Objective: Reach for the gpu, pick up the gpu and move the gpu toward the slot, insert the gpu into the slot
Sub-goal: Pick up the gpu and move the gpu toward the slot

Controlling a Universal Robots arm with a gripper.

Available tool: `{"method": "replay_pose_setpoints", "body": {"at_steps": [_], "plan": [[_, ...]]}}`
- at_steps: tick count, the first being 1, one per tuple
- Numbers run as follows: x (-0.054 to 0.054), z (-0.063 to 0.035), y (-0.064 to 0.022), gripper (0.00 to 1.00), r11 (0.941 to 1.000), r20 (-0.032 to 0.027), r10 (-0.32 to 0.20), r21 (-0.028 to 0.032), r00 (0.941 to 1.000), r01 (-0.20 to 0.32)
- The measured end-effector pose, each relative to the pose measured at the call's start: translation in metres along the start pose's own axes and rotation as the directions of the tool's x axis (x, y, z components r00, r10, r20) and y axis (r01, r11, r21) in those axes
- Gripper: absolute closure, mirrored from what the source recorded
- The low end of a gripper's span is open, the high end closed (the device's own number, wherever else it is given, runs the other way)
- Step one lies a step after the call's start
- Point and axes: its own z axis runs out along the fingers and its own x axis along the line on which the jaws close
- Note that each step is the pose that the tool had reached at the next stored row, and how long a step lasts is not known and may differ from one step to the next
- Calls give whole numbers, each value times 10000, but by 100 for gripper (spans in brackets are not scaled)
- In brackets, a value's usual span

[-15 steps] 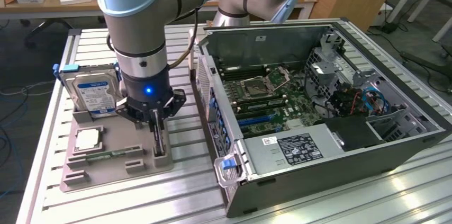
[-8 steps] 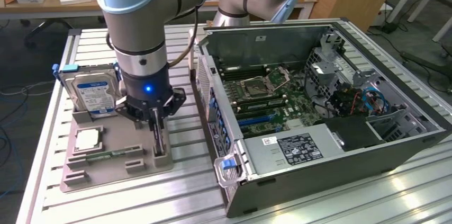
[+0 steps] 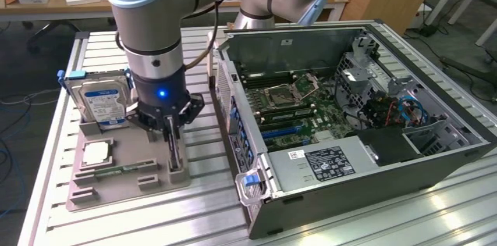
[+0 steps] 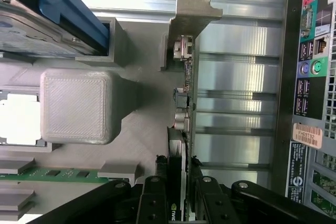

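Note:
The gpu [image 3: 176, 154] stands on edge in the grey holder tray [image 3: 116, 192], at the tray's side nearest the computer case. My gripper [image 3: 172, 132] comes straight down on it from above. In the wrist view the gpu [image 4: 187, 85] runs away from the camera as a thin edge-on card ending in its silver bracket [image 4: 192, 4]. My gripper [image 4: 178, 195] has one black finger pressed against each face of the card, shut on it. The slot [image 3: 281, 132] is a long blue strip on the green motherboard inside the open case, to the exterior view's right of the gripper.
The tray also holds an upright silver-blue hard drive [image 3: 97, 97], a square CPU [image 3: 95, 153] and a green memory stick [image 3: 124, 170]. The open computer case [image 3: 365, 159] lies on the slatted metal table [image 3: 435, 217], its rear ports [image 4: 311, 51] close beside the gpu.

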Motion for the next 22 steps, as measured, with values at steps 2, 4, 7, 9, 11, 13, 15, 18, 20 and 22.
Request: {"method": "replay_pose_setpoints", "body": {"at_steps": [2,4,7,9,11,13,15,18,20,22], "plan": [[0,-25,0,74,10000,-1,0,1,10000,0],[0,-48,1,74,10000,-1,0,2,10000,0],[-1,-89,1,74,10000,0,0,2,10000,0],[-1,-110,2,74,10000,0,-2,3,10000,2],[-1,-131,2,74,10000,-1,-3,4,10000,3],[-1,-154,2,74,10000,-1,-3,4,10000,3],[-2,-172,3,74,10000,0,-7,3,10000,7],[-2,-188,3,74,10000,2,-8,1,10000,8],[-2,-191,3,74,10000,2,-9,2,10000,9],[-2,-202,3,74,10000,-4,-9,6,10000,9]]}}
